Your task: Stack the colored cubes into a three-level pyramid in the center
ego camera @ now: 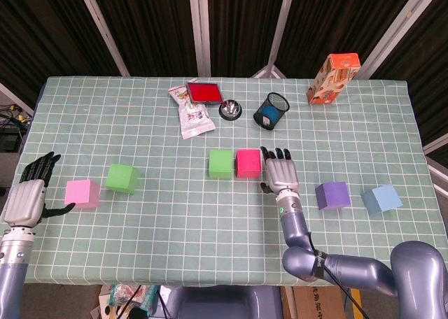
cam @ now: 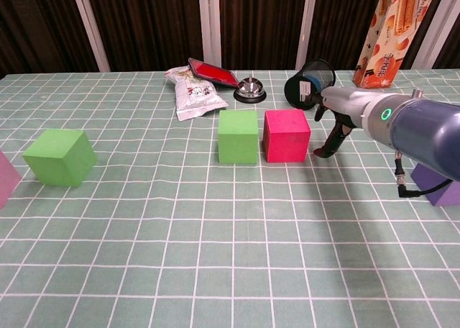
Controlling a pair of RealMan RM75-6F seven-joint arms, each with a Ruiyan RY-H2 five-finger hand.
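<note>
At the centre of the head view, a green cube [ego camera: 220, 163] and a red cube [ego camera: 248, 163] sit side by side on the bench [ego camera: 175, 221], touching or nearly so, both resting flat on the checked cloth. The right hand [ego camera: 280, 172] lies just right of the red cube, palm down, fingers spread and holding nothing; in the chest view its dark fingers [cam: 328, 142] point down to the cloth just beside the red cube, apart from it.

Toward the left of the frame, a second green cube [ego camera: 121, 178] stands near a pink cube [ego camera: 81, 192]. The left hand [ego camera: 26, 196] hovers at the far left edge, fingers apart and empty, its thumb reaching toward the pink cube without touching it.

At the right of the frame, a purple cube [ego camera: 332, 195] and a light blue cube [ego camera: 381, 199] sit near each other, well apart from the central pair.

Along the upper part of the bench are a snack packet [ego camera: 192, 115], a red flat box [ego camera: 204, 92], a metal bell [ego camera: 230, 110], a black mesh cup [ego camera: 271, 110] lying tilted, and an orange carton [ego camera: 333, 78] in the upper right.
</note>
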